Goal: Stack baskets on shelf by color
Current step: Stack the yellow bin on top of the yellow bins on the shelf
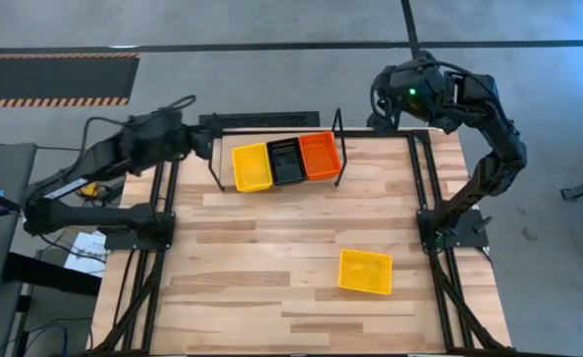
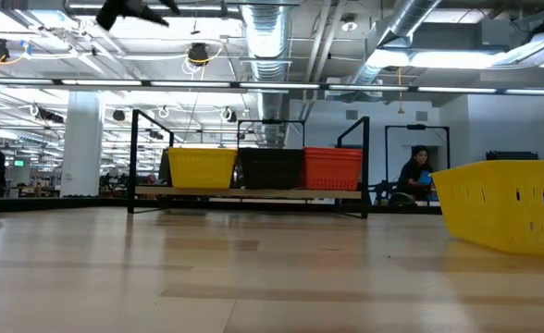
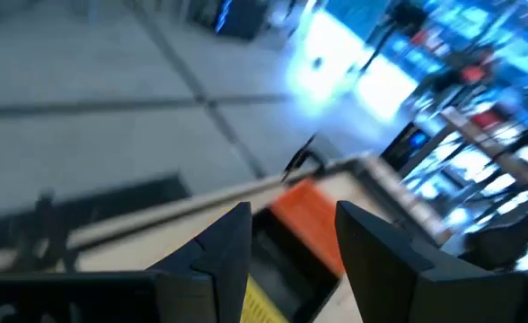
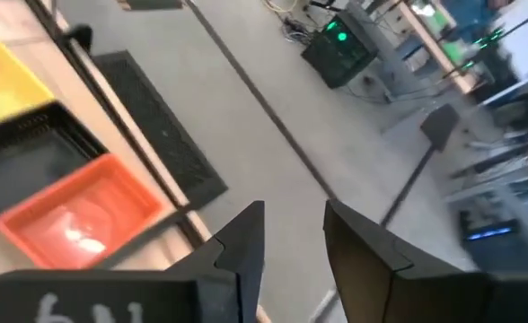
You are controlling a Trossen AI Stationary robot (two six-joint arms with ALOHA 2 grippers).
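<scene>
- Nearest the low camera sits a lone yellow basket [image 2: 508,205], filling that view's right edge; from above the same basket [image 1: 365,272] lies on the tabletop [image 1: 262,288] toward the right arm's side, well apart from the shelf, and it looks empty.
- Shelf [image 1: 277,183] stands at the far edge of the table, bearing three groups side by side: yellow baskets [image 1: 252,167], black baskets [image 1: 287,161] and red-orange baskets [image 1: 320,156], touching or nearly so.
- Overhead, each group shows only its top tray; the low view shows their side walls only; how many are stacked in each cannot be told.
- Left gripper [image 3: 291,247] hangs just off the shelf's yellow end, fingers apart, nothing between them.
- Right gripper [image 4: 293,238] is raised beyond the table's far right corner, fingers apart and empty.
- People sit in the room behind, seen only in the low view.
</scene>
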